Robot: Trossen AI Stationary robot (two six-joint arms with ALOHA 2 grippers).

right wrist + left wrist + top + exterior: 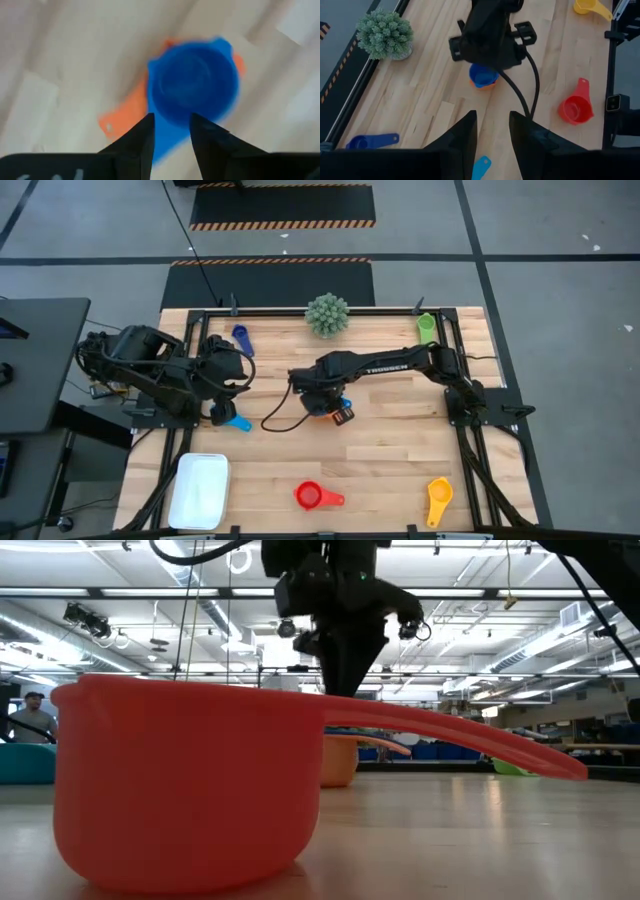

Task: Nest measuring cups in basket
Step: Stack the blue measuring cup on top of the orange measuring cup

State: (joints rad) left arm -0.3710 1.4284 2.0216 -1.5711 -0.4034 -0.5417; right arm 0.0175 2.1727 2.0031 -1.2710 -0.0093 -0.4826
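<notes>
The measuring cups lie spread over the wooden table (400, 450), and none of them is in the basket (199, 491), which stands at the near left corner of the table. A blue cup (192, 85) sits inside an orange cup (125, 117) near the middle of the table; the orange handle comes out from under the blue one. The right gripper (170, 132) hangs directly above this pair. Its fingers (140, 137) stand a little apart and pinch nothing; the blue handle shows in the gap between them, but I cannot tell if they touch it.

The left gripper (491, 135) is over the left side of the table, high above a light blue cup (238, 423). Its fingers are also slightly apart, with nothing between them.

A dark blue cup (240, 338) lies near the far edge at the left, beside the spiky green plant (327, 315). A green cup (426, 327) is at the far right. A red cup (314, 497) and a yellow cup (439, 497) lie close to the near edge, well apart from each other.
</notes>
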